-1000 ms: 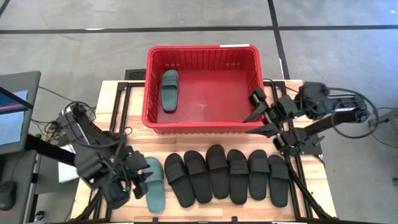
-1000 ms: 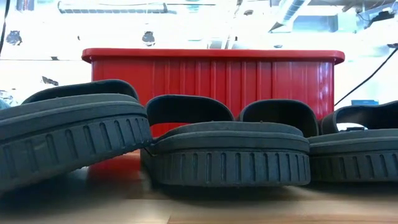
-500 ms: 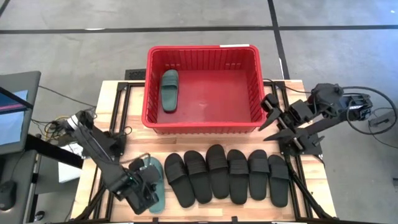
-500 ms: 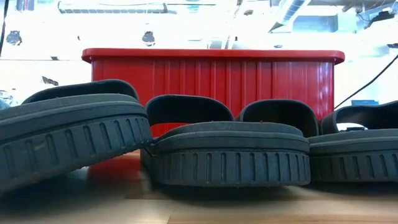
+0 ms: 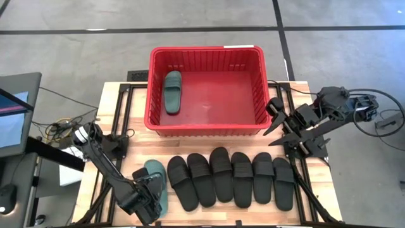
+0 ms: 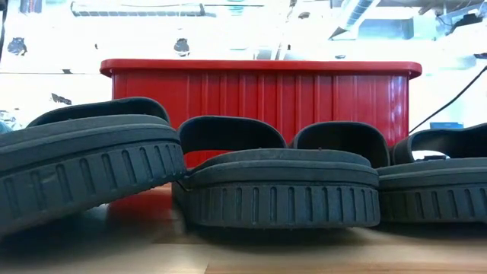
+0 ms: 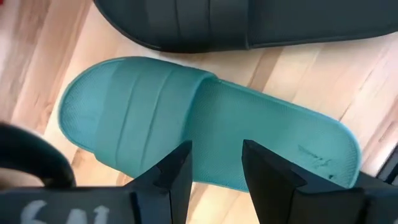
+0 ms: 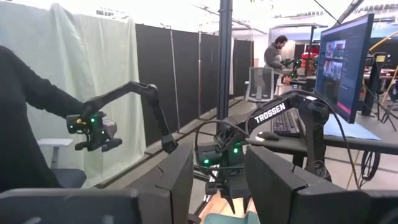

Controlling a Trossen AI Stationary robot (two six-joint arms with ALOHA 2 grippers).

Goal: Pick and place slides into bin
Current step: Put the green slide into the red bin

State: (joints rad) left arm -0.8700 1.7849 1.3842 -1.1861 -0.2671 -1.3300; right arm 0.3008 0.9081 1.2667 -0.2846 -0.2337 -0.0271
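A sage-green slide (image 5: 154, 174) lies sole down at the left end of the row on the wooden table, seen close in the left wrist view (image 7: 155, 112). My left gripper (image 5: 150, 195) is open right over it, its fingers (image 7: 214, 171) astride the footbed beside the strap. Six black slides (image 5: 231, 178) lie side by side to its right and fill the low view (image 6: 281, 194). The red bin (image 5: 205, 49) stands at the far middle, with the other green slide (image 5: 172, 92) lying in its left part. My right gripper (image 5: 274, 123) is open and empty beside the bin's right wall. My left gripper comes at the green slide from above, its open fingers (image 7: 177, 177) over the footbed (image 7: 217, 124) just behind the strap and lying across the slide. I cannot tell whether the fingertips touch it. The slide lies flat on the table.
The bin's red ribbed wall (image 6: 259, 91) stands right behind the row of slides. A monitor (image 5: 16, 114) and cables sit off the table's left side. In the right wrist view a person's dark sleeve (image 8: 25, 112) shows, and another person stands far back (image 8: 273, 53).
My left gripper has gone toward the table's near edge and down over the green slide, the arm stretching out. My right gripper has drawn back from the bin's right wall toward the table's right edge and then kept still.
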